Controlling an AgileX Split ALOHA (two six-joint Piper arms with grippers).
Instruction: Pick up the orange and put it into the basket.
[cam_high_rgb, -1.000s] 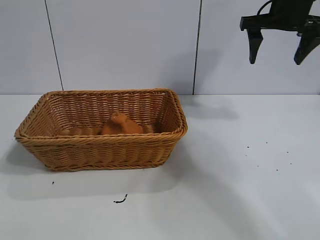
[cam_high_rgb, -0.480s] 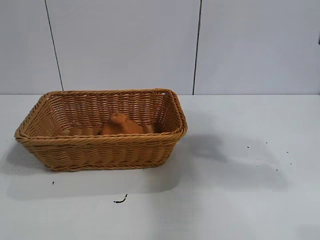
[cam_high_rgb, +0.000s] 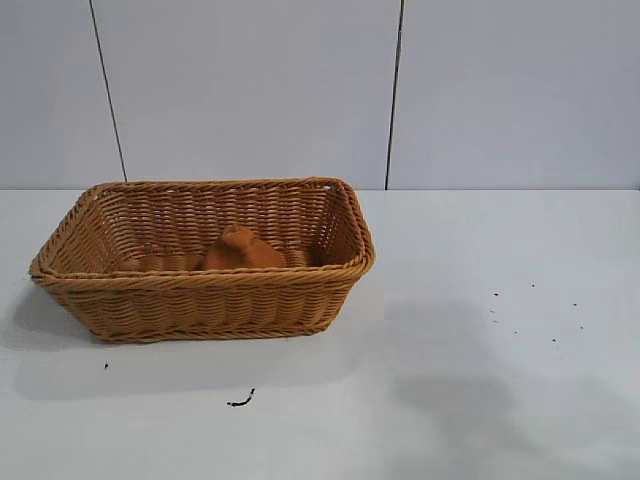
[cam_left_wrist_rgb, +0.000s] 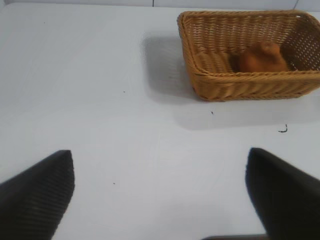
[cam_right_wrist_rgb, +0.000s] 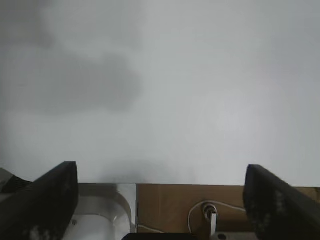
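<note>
The orange (cam_high_rgb: 241, 251) sits inside the basket (cam_high_rgb: 200, 278), so the job looks done. The left hand (cam_left_wrist_rgb: 160, 192) hovers over bare surface (cam_high_rgb: 480, 340), well off from the basket, fingers spread and empty; the right hand (cam_right_wrist_rgb: 162, 200), likewise spread, holds nothing. Only parking seems left.

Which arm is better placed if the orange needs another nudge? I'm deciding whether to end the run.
Left, probably. The left gripper is open and faces the basket, where the orange already lies. The right gripper, also open, sees only bare table and things past its edge.
</note>
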